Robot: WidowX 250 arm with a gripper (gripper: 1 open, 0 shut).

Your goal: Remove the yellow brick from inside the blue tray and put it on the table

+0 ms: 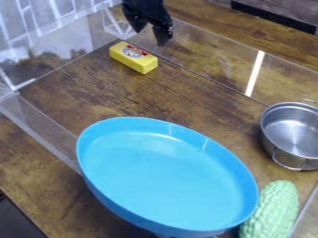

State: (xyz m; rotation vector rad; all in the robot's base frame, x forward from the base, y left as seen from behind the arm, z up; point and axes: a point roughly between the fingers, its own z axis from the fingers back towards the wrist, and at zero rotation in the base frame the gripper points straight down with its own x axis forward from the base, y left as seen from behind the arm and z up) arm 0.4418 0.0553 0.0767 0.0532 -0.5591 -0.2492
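The yellow brick lies flat on the dark wood table near the far left corner, outside the blue tray. The tray is a big round light-blue dish at the front, and nothing lies in it. My black gripper hangs just above and behind the brick, at the top of the view. Its fingers stand apart, open, with nothing between them. It does not touch the brick.
A small steel bowl stands at the right edge. A bumpy pale-green vegetable-shaped object lies at the front right, against the tray's rim. Clear plastic walls edge the table on the left and back.
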